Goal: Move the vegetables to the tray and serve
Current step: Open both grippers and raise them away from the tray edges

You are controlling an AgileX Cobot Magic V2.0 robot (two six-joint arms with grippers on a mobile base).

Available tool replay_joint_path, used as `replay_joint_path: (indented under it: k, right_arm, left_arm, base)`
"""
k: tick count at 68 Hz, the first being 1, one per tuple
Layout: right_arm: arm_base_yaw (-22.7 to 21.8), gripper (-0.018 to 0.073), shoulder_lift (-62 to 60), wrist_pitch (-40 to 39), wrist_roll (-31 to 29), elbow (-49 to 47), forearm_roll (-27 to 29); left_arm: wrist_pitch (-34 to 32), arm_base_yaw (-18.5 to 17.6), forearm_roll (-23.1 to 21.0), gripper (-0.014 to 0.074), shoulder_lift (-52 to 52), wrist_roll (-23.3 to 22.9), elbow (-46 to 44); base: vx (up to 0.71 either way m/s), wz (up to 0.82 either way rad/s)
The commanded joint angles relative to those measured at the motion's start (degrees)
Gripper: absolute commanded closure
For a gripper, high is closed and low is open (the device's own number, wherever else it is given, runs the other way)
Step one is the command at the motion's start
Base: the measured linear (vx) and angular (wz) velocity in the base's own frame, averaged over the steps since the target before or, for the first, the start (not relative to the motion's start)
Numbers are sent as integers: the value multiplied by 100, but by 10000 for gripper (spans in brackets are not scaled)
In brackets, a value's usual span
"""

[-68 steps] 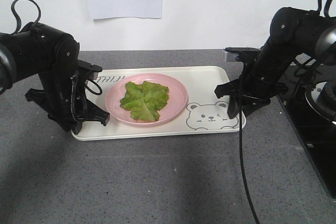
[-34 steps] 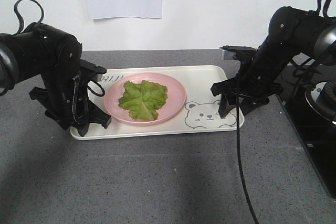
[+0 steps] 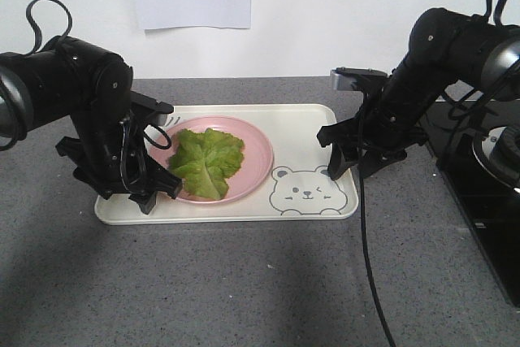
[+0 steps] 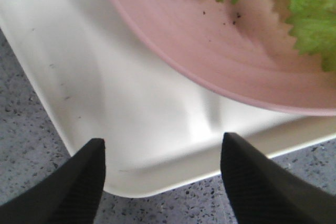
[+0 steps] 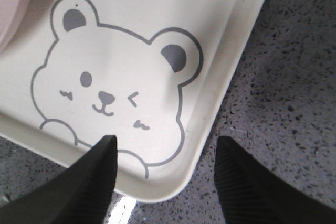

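While the lettuce leaf (image 3: 205, 162) is lying on the pink plate (image 3: 253, 156) inside the tray (image 3: 305, 130), the left gripper (image 4: 164, 182) and right gripper (image 5: 165, 177) are straddling opposite tray corners, jaws spread, gripping nothing.

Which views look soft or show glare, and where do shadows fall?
Left wrist view: black fingertips blurred, glare patch on the cream-white rectangular tray. Right wrist view: grey bear drawing fairly sharp, fingertips soft. Front view: broad shadow on the speckled grey table beneath the left arm.
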Motion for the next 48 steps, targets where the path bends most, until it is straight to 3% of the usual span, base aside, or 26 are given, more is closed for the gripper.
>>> replay_joint_path:
  k: [1, 26, 38, 48]
  right_arm:
    - [-11, 151, -531, -145, 6, -150, 69]
    - [-11, 201, -1207, -633, 48, -150, 41]
    - [-11, 337, -1613, -959, -38, -150, 47]
    - [-11, 500, -1972, -1218, -181, -150, 47]
  left_arm:
    - [-24, -22, 140, 129, -269, 1, -179]
    - [282, -22, 276, 141, -455, -71, -724]
    - [125, -22, 283, 222, -787, -112, -914]
    - [-149, -22, 276, 374, -1195, -117, -907]
  base:
    - [0, 0]
    - [0, 0]
    - [0, 0]
    - [0, 0]
